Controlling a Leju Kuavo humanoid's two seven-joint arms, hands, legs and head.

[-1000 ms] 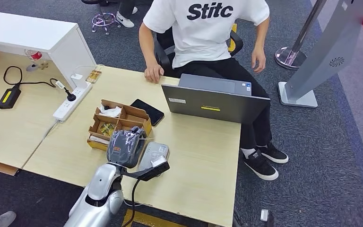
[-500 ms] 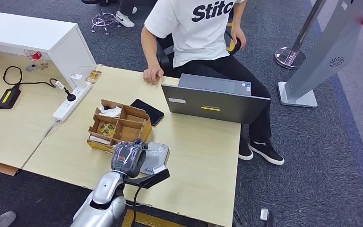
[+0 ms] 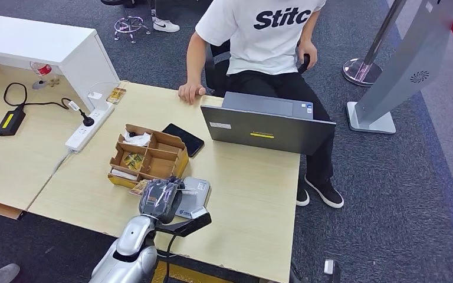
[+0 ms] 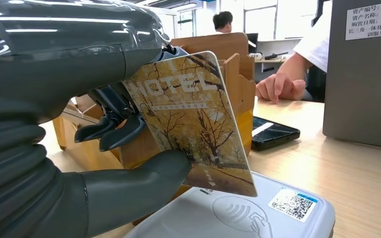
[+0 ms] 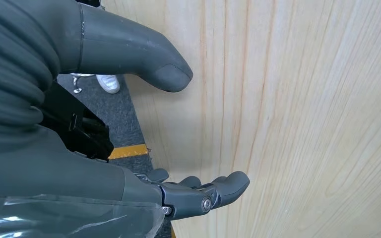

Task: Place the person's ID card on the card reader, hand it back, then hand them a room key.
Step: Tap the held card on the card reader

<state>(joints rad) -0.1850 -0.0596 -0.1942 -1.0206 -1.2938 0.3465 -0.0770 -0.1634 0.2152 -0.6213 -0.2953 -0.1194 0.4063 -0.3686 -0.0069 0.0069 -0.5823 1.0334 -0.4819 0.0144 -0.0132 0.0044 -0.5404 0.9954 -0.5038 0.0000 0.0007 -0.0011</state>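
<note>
Left wrist view shows a hotel room key card (image 4: 193, 124), printed with yellow autumn trees, pinched between the left hand's (image 4: 104, 114) thumb and dark fingers. It hangs just above the grey card reader (image 4: 258, 213) on the wooden desk (image 3: 253, 188). Behind stands a cardboard organiser box (image 3: 150, 156), with a black phone (image 3: 184, 139) and a laptop (image 3: 268, 124) farther along. A seated person's hand (image 3: 190, 92) rests on the desk's far edge. The right hand (image 5: 129, 124) hovers over bare wood, fingers apart, holding nothing.

A pale wood bench (image 3: 253, 194) stands on dark grey carpet (image 3: 389, 194). A second wooden surface (image 3: 17, 159) adjoins it, carrying a white box-shaped unit (image 3: 47, 47). A grey slanted kiosk stand (image 3: 407, 65) rises beside a chrome stanchion base (image 3: 360, 71). Bright windows (image 4: 258, 20) light the office.
</note>
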